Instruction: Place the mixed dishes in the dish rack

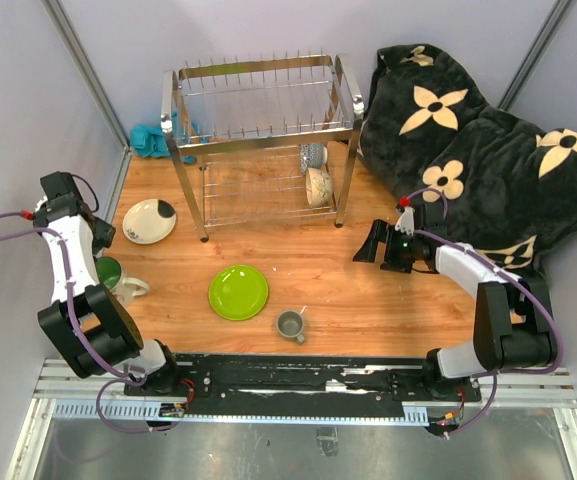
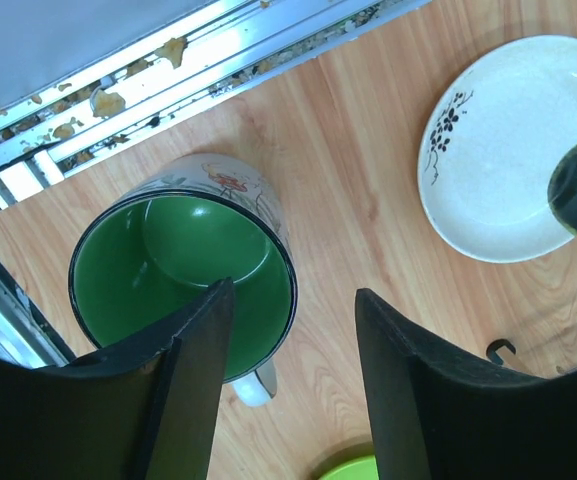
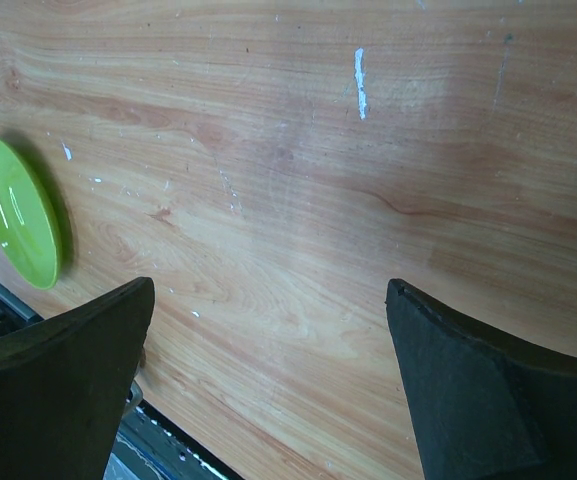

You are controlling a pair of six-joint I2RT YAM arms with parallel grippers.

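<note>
Top view alone shows the rack [image 1: 258, 66], upper centre, with two bowls [image 1: 318, 187] in its lower tier. Left wrist view shows the mug [image 2: 168, 260] upright at frame left, green inside and floral outside. The left gripper [image 2: 293, 385] is parted, with the mug's rim below its fingers. The right gripper [image 3: 268, 390] gapes wide over the table [image 3: 298, 200].

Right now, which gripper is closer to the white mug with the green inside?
Left. The left gripper hangs open right above the white mug, over its rim; the right gripper is far across the table, near the black blanket.
</note>
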